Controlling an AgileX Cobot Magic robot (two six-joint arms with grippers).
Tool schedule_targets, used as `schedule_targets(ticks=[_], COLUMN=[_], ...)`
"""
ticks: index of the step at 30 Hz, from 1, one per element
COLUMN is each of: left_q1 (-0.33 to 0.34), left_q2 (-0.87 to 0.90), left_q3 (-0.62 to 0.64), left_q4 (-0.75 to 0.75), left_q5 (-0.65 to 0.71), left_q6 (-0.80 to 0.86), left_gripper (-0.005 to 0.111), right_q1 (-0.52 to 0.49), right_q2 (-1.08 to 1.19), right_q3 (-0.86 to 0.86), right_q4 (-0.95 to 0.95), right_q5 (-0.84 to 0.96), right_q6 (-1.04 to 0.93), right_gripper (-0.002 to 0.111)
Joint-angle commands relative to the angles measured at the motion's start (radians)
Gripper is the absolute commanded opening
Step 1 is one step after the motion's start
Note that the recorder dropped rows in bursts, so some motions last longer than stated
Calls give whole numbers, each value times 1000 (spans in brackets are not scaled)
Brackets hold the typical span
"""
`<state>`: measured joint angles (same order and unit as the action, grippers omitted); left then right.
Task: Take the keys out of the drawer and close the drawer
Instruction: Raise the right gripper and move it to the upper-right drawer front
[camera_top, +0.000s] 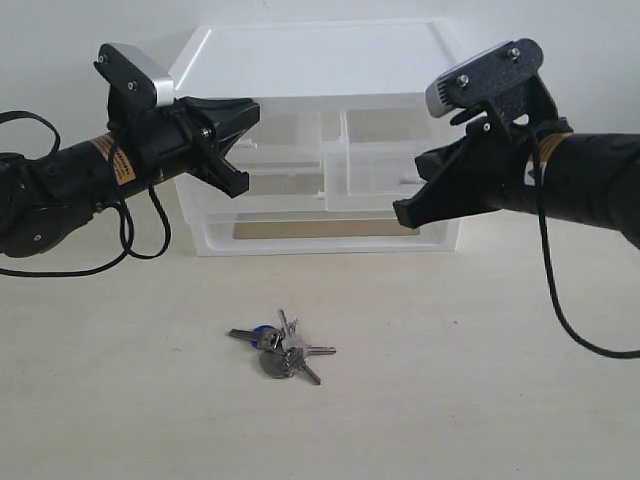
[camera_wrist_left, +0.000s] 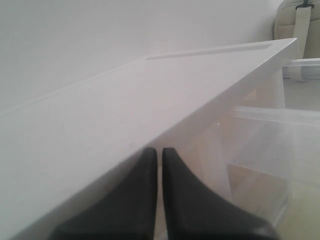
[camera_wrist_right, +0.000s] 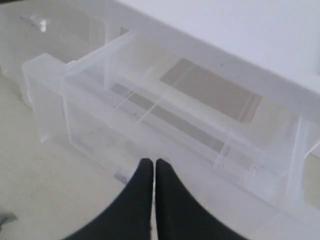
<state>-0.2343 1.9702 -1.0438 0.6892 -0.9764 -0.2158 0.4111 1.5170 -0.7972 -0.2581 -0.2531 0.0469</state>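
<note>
The keys (camera_top: 283, 347), a silver bunch with a blue cap and a round grey fob, lie on the table in front of the cabinet, apart from both grippers. The drawer (camera_top: 372, 172), the top right one, is pulled partly out and looks empty (camera_wrist_right: 150, 107). My right gripper (camera_top: 403, 214) is shut on nothing and hovers just before the drawer's front, close to its small tab handle (camera_wrist_right: 120, 176); its tips (camera_wrist_right: 154, 162) almost touch. My left gripper (camera_top: 240, 187) is shut and empty by the cabinet's upper left corner (camera_wrist_left: 160, 150).
The white translucent cabinet (camera_top: 320, 60) stands at the back against a pale wall, and its flat top (camera_wrist_left: 150, 95) fills the left wrist view. The closed left top drawer (camera_top: 275, 150) and the full-width lower drawer (camera_top: 320, 228) are shut. Black cables (camera_top: 590, 345) trail from both arms.
</note>
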Motion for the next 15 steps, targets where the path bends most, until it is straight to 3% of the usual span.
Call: schedule_targets(ticks=[1,8,15], left_q1=[16,16,16], left_q2=[10,10,10], left_q3=[-15,-15,-15], left_q4=[-75,-75,-75], left_q5=[57,57,57], left_q6=[-3,-3,-3], left_gripper=[4,4,4], right_q1=[-7,-15,-65], right_q2=[1,65,161], right_q3=[-35,-42,-42], right_q4=[13,40,140], right_q5=[-9,-52,-271], right_q6=[-33,-59,-102], right_gripper=[0,0,0])
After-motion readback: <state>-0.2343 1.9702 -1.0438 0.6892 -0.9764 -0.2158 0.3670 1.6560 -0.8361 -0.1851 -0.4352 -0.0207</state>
